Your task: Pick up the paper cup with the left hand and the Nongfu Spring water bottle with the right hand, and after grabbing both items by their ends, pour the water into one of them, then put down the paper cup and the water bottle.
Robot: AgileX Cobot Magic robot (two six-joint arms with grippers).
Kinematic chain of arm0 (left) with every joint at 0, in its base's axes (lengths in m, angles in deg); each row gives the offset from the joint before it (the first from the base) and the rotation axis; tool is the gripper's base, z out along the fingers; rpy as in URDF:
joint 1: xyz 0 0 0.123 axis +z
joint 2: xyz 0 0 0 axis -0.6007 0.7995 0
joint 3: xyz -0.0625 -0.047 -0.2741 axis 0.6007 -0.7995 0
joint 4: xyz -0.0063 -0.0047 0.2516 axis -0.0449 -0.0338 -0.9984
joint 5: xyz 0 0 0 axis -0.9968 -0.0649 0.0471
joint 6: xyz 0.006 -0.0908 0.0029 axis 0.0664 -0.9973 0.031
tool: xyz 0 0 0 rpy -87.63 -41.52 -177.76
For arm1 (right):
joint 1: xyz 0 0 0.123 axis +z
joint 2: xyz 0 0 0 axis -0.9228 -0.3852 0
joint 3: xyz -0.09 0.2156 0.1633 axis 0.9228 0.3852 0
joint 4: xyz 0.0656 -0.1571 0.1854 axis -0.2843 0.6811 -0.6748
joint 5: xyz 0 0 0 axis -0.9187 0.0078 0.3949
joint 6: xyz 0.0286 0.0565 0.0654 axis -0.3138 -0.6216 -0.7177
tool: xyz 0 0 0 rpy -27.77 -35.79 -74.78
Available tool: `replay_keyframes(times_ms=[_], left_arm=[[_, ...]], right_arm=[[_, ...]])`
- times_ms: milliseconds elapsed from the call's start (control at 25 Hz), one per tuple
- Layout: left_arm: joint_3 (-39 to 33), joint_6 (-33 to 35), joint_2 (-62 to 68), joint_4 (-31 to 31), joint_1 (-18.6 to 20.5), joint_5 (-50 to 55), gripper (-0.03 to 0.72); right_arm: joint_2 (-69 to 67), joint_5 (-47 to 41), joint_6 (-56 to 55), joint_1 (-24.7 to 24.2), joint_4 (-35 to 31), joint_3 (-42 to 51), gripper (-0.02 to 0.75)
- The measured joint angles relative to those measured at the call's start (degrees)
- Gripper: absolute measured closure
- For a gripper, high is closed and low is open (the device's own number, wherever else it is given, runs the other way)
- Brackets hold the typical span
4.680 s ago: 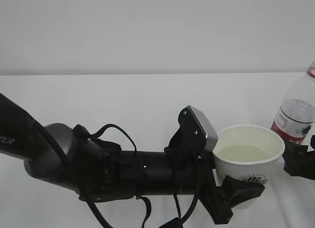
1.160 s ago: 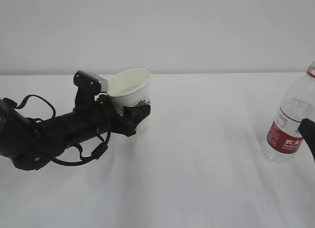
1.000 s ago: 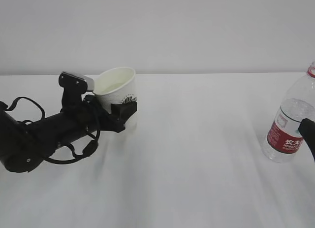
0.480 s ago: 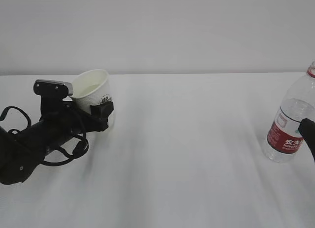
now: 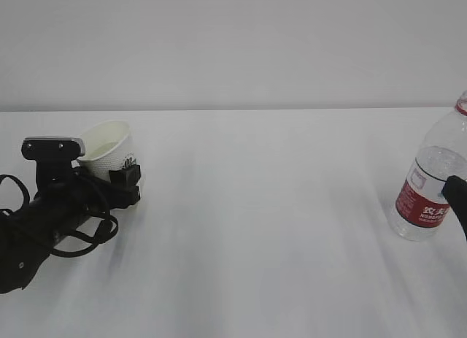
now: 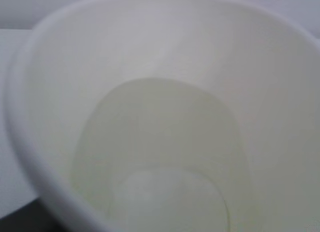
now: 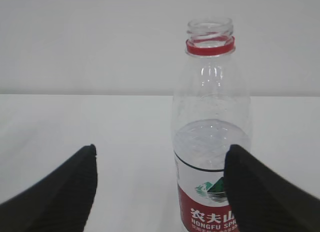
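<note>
table (image 5: 277,228): white top, plain pale wall behind it.
left arm (image 5: 44,225): my black arm with looped cables, lying low at the far left of the exterior view, grey camera block on top.
Nongfu Spring water bottle (image 5: 432,176): stands upright on the table at the far right edge, cap off, red neck ring, red-and-white label facing front. Partly filled, water line sits a bit above the label. Well apart from the cup.
right gripper (image 7: 159,184): my jaws are spread wide and grasp nothing; one black finger (image 7: 55,189) is left of the bottle, the other overlaps the label's right side in the wrist view. Cannot tell if that finger touches the bottle. Only a black tip shows at the right edge of the exterior view.
paper cup (image 5: 111,151): white, dark logo toward the camera, tilted a little, at the left of the table. Cannot tell if its base touches the table.
left gripper (image 5: 124,186): clamped around the lower part of the paper cup, holding it.
water (image 6: 160,162): clear liquid pooled in the cup, surface slanted, cup roughly part full.
</note>
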Motion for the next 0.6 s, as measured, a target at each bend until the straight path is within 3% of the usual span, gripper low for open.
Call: replay_keyframes(times_ms=[600], left_arm=[[-2.9, 0.1, 0.0, 0.1, 0.0, -2.6, 0.194]], right_arm=[[0.0, 0.0, 0.0, 0.0, 0.0, 0.0, 0.144]])
